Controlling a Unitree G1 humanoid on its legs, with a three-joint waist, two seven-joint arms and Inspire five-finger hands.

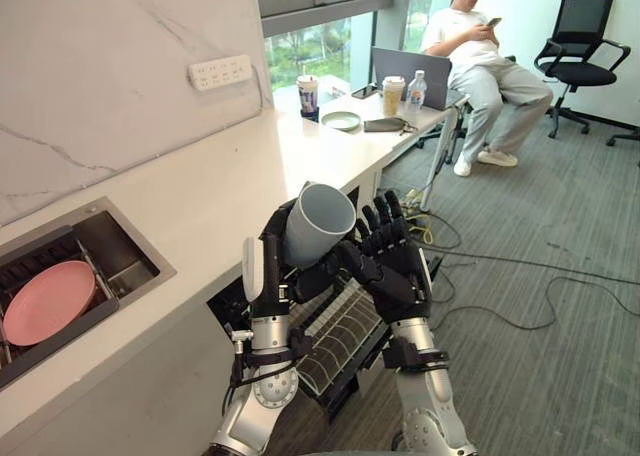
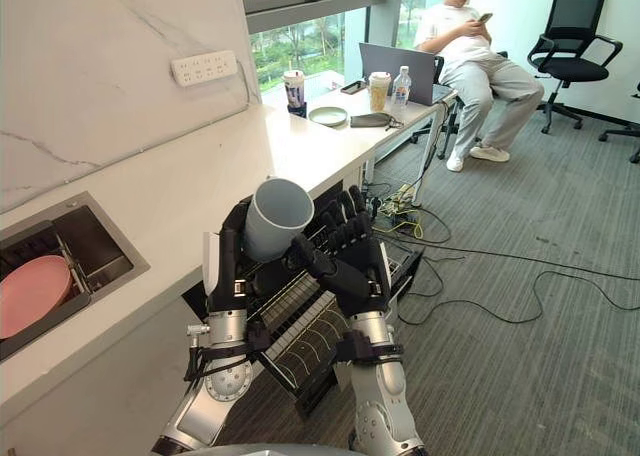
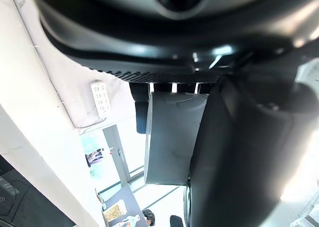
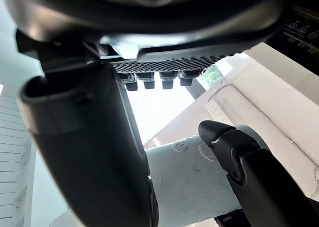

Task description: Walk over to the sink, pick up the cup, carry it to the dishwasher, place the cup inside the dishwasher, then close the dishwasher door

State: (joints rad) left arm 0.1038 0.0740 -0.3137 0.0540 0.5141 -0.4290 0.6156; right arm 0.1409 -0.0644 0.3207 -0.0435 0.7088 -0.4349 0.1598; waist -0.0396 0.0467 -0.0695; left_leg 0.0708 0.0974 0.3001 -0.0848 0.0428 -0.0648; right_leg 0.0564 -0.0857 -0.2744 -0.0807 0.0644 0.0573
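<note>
My left hand (image 1: 266, 276) is shut on a grey cup (image 1: 320, 222), which it holds tilted with the open mouth facing up and away. In the left wrist view the cup (image 3: 172, 137) lies along the palm with fingers curled round it. My right hand (image 1: 392, 264) stands beside the cup, fingers straight and upright, its thumb reaching to the cup's lower side. The right wrist view has the cup (image 4: 194, 182) just past that thumb. Below both hands the dishwasher's wire rack (image 1: 345, 341) is pulled out from under the counter. The sink (image 1: 118, 244) lies to the left.
A pink plate (image 1: 48, 301) sits in the sink. The white counter (image 1: 220, 191) runs away to a laptop (image 1: 410, 71), cups and a bottle. A person (image 1: 480, 56) sits beyond it beside an office chair (image 1: 585, 46). Cables cross the carpet (image 1: 540, 306) on the right.
</note>
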